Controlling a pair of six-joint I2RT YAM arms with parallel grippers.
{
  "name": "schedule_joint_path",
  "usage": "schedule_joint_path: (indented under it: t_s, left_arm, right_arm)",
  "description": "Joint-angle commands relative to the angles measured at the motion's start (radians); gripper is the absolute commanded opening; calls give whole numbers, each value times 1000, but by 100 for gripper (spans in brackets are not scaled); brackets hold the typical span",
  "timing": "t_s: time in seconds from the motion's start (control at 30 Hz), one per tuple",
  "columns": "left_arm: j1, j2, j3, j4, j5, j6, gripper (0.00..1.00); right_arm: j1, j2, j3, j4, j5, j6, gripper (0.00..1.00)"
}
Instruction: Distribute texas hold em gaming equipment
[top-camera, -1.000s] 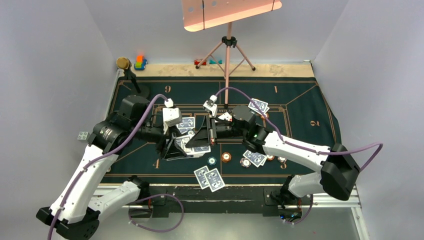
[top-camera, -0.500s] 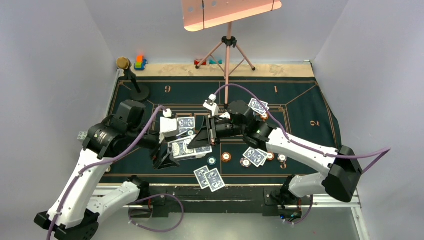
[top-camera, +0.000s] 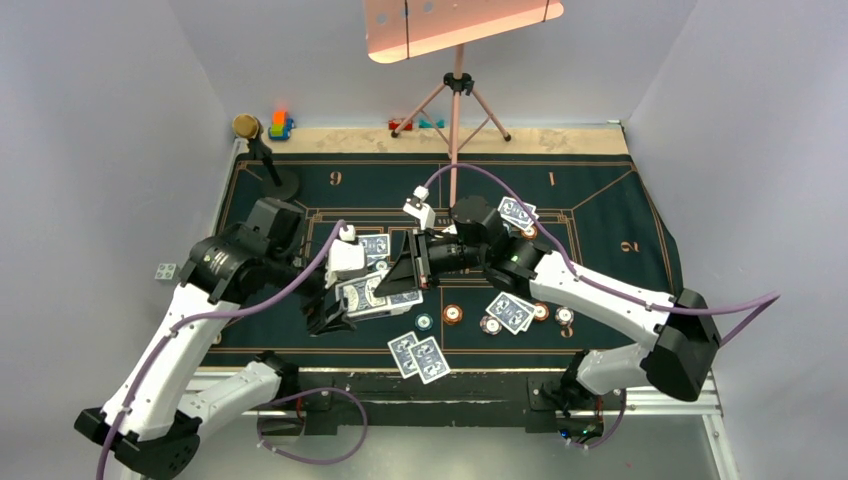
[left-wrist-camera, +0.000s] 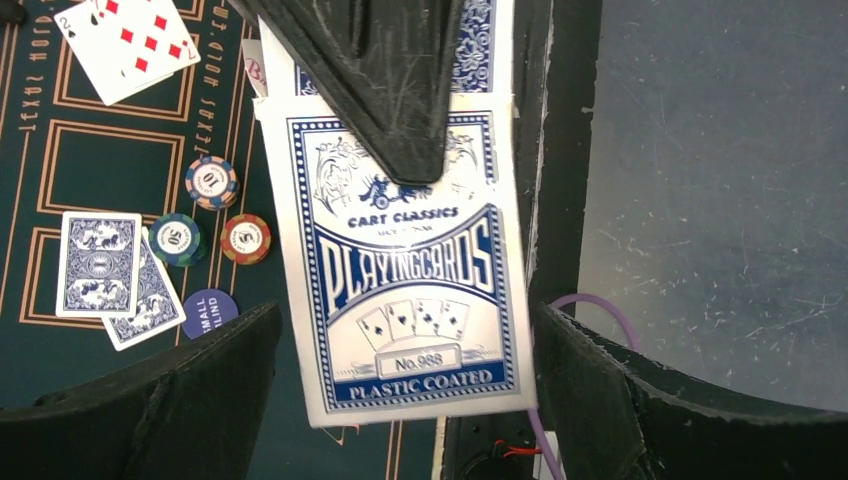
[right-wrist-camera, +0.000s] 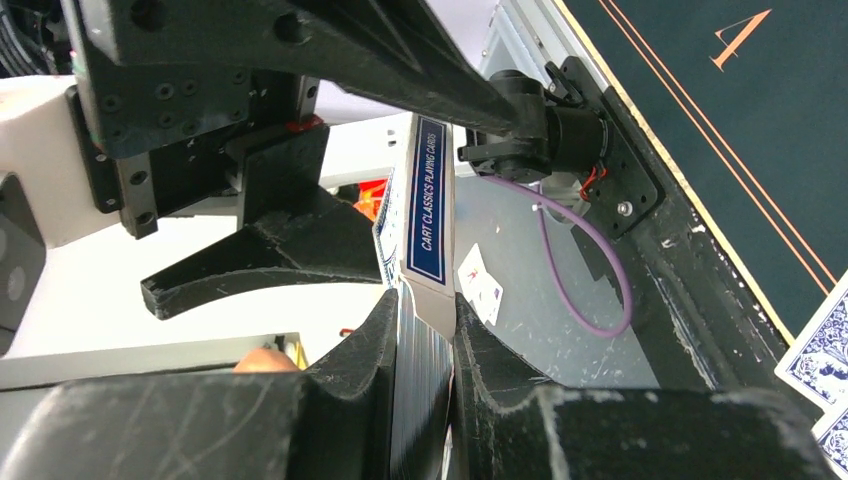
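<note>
1. Playing-card box, blue and white and printed "Playing Cards" and "Plastic Coated", hangs in the air between the two arms. It is above the green felt mat towards the near edge of the bench, left of the middle.
2. The right tool pinches the box by one end, its two fingers pressed against the broad faces. In the left wrist view one of its black fingers lies across the upper half of the printed face.
3. The left tool is spread wide, with a finger standing on each side of the box's lower end. Whether either finger touches the box cannot be told.
4. On the felt beside the box lie two face-down cards, blue-backed and overlapping.
5. A teal chip marked 50 sits just beside those cards, a red chip next to it, and an orange-and-blue chip marked 10 close by.
6. A dark blue small-blind disc lies just beside the tilted card's corner.
7. A face-up diamonds card lies farther along the felt, apart from the chips.
</note>
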Motion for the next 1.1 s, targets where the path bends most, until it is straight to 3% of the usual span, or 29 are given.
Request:
schedule_joint_path:
  t_s: [0.0, 0.3, 0.43, 0.53, 0.6, 0.73, 0.93, 1.0, 1.07]
  left_arm:
    - [-23, 29, 40, 13, -31, 53, 100]
    - [-55, 53, 61, 55, -62, 26, 99]
    - [-81, 51, 42, 78, -79, 15, 79]
    - [-96, 48, 23, 90, -101, 11, 53]
    - [-104, 43, 9, 97, -121, 17, 48]
    - [-110, 28, -13, 113, -152, 33, 49]
    - [-122, 26, -39, 132, -222, 63, 77]
    - [-121, 22, -51, 150, -246, 69, 94]
    - [-122, 19, -54, 158, -258, 79, 100]
  right_arm:
    - [-4, -1, 54, 28, 1, -18, 0]
    - [-3, 12, 53, 30, -12, -9, 0]
    - [-3, 26, 62, 27, -16, 8, 6]
    - [-4, 37, 73, 29, -19, 24, 15]
    - [-3, 42, 73, 37, -17, 36, 20]
    - [-4, 45, 58, 77, -22, 76, 25]
    - [-4, 51, 38, 146, -22, 127, 27]
    - [-4, 54, 42, 152, -21, 133, 28]
    - [-4, 57, 44, 156, -21, 137, 27]
